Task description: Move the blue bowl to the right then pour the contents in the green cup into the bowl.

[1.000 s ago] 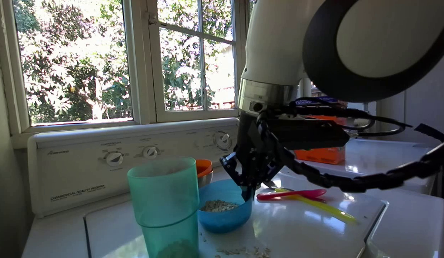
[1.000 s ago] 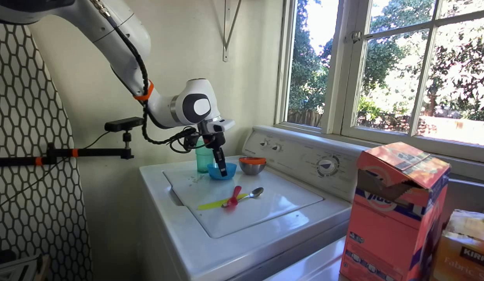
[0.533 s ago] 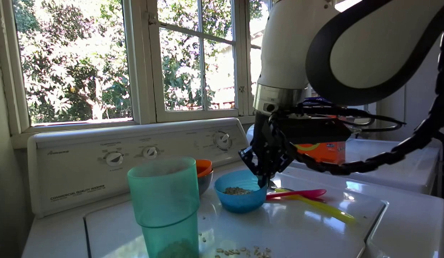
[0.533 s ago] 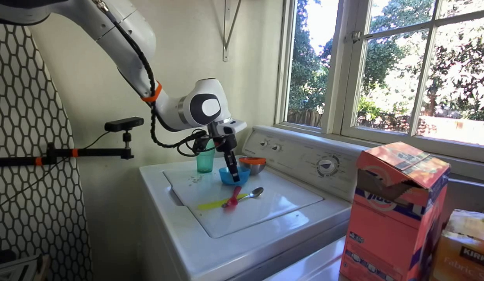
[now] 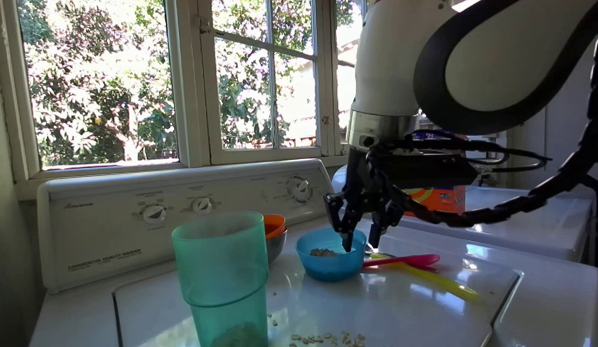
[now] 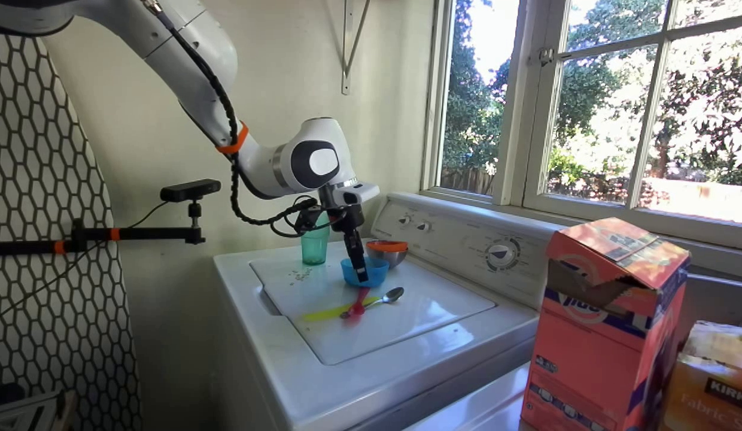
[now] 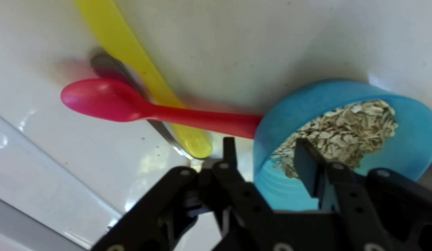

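Observation:
The blue bowl [image 5: 328, 268] stands upright on the white washer lid in both exterior views [image 6: 378, 274]. In the wrist view the blue bowl [image 7: 289, 108] holds oat flakes [image 7: 345, 134]. My gripper [image 5: 360, 247] is open and straddles the bowl's rim. In the wrist view [image 7: 266, 141] one finger is inside the bowl and the other is outside, with gaps to the wall. The green cup [image 5: 222, 265] stands upright, apart from the bowl, with some contents low inside. It also shows behind the gripper in an exterior view [image 6: 314, 246].
A red spoon [image 7: 108, 101], a yellow utensil [image 7: 132, 52] and a metal spoon [image 6: 394, 294] lie crossed beside the bowl; the red handle meets the bowl. An orange bowl [image 6: 388, 245] sits in a metal bowl [image 6: 388, 258] near the control panel. Loose oats [image 5: 328, 339] lie near the cup.
The blue bowl has slid away from the green cup to beside the spoons, with the gripper shut on its rim. The gripper has since opened around the rim. The cup has not moved.

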